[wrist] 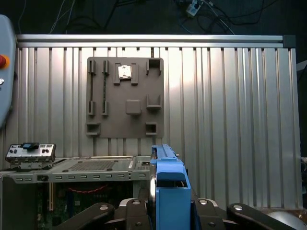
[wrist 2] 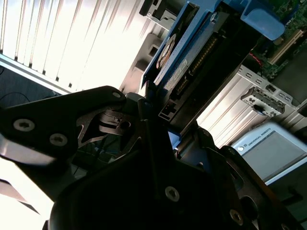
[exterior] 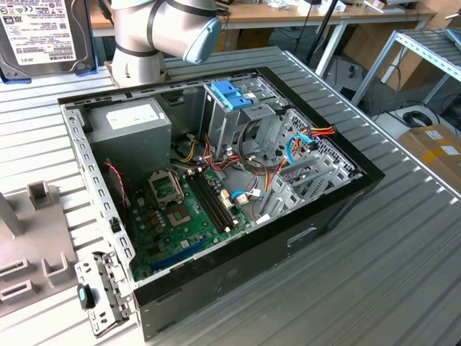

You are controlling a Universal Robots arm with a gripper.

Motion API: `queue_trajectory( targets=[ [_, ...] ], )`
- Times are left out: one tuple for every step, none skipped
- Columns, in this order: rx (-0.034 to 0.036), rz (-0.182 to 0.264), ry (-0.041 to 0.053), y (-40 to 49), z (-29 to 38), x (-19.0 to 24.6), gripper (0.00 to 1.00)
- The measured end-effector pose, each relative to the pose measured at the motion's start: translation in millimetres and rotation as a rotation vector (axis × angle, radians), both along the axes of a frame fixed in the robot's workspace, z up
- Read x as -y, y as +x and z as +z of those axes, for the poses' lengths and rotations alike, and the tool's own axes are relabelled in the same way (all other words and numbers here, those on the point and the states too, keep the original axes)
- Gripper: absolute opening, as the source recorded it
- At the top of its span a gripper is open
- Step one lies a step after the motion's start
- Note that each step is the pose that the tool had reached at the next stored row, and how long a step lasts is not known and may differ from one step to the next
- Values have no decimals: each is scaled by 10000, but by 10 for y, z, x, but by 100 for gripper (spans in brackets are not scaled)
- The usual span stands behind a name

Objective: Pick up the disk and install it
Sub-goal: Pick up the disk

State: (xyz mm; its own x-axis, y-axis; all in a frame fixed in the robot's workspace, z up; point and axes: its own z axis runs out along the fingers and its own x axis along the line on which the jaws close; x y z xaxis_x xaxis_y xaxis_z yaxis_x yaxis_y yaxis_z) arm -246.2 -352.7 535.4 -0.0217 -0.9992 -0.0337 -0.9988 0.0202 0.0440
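In the exterior view the disk (exterior: 39,32) hangs high above the table at the far left, its dark face and white barcode label turned to the camera, with a blue rail along its lower edge. In the first wrist view the disk (wrist: 169,184) stands edge-on, blue carrier outward, between the black fingers of my gripper (wrist: 168,213). In the second wrist view the gripper (wrist 2: 160,112) is shut on the disk (wrist 2: 184,67) at its connector end. The disk hangs over the slatted table beside the case, apart from the drive cage.
The open computer case (exterior: 324,209) lies on the slatted table with motherboard (exterior: 184,213), grey power-supply box (exterior: 133,126) and a metal drive cage topped by a blue latch (exterior: 230,94). A grey fixture plate (wrist: 124,96) sits beside the case. The arm (exterior: 158,29) rises behind it.
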Motion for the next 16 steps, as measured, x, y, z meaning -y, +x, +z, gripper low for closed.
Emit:
queue_trajectory(
  targets=[
    [0,0,0,3,0,0,37],
    [0,0,0,7,0,0,37],
    [0,0,1,9,-1,0,37],
    [0,0,0,13,-1,0,37],
    [0,0,0,16,-1,0,37],
    [-1,0,0,21,-1,0,37],
    [0,0,0,27,-2,0,37],
    [0,0,0,37,-2,0,37],
    [0,1,0,42,-2,0,37],
    [-1,0,0,45,-3,0,37],
    [0,1,0,51,-3,0,37],
    [0,0,0,55,-4,0,37],
    [0,0,0,59,-3,0,37],
    [0,0,0,64,-4,0,37],
    [0,0,0,67,-4,0,37],
    [0,0,1,72,-5,0,37]
  ],
)
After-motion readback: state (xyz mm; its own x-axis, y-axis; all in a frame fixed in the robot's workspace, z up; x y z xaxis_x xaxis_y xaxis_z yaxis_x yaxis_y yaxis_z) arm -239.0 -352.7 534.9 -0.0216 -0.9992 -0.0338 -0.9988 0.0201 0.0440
